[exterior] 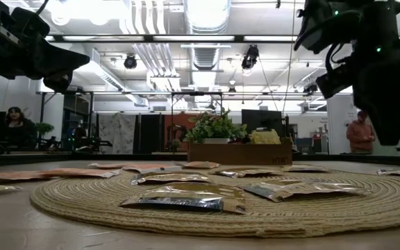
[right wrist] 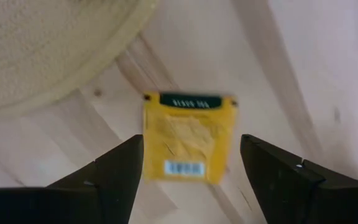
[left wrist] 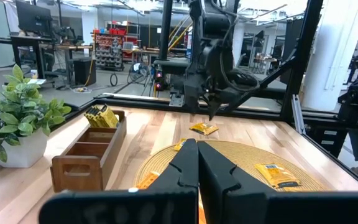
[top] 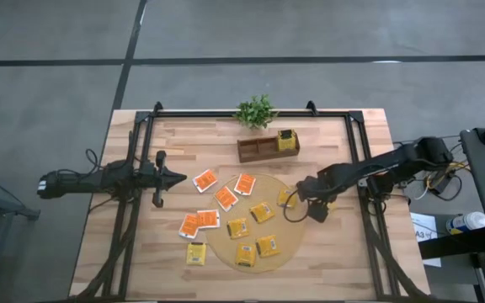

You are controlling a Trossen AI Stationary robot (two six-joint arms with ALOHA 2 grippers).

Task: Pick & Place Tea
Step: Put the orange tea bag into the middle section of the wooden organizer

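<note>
From above, the left hand (top: pixel 178 178) hangs over the bare wood at the left of the counter (top: pixel 369 135), its fingers pressed together and holding nothing; its own wrist view confirms the two dark fingers (left wrist: pixel 191 168) meeting in a closed wedge. Just right of it, orange-red tea packets (top: pixel 205 179) lie partly on the wood and partly on the round woven mat (top: pixel 293 244), and yellow tea packets (top: pixel 262 212) are scattered over the mat's middle and right, with one yellow packet (top: pixel 195 253) off the mat's left edge. Behind the mat stand a wooden box (top: pixel 255 150) with a yellow bundle (top: pixel 286 140) in its right compartment and a small green plant (top: pixel 256 111). The low view shows what the overhead cannot: the packets lie flat on the mat (exterior: pixel 367 208), and people sit and stand in the room beyond. At the mat's right edge the right hand (top: pixel 297 195) reaches in from the right. Only its wrist view makes the state plain: its fingers (right wrist: pixel 114 171) stand wide apart on either side of a single yellow packet (right wrist: pixel 188 137), which lies on the wood just beside the mat's rim (right wrist: pixel 48 99). The fingers do not touch that packet.
</note>
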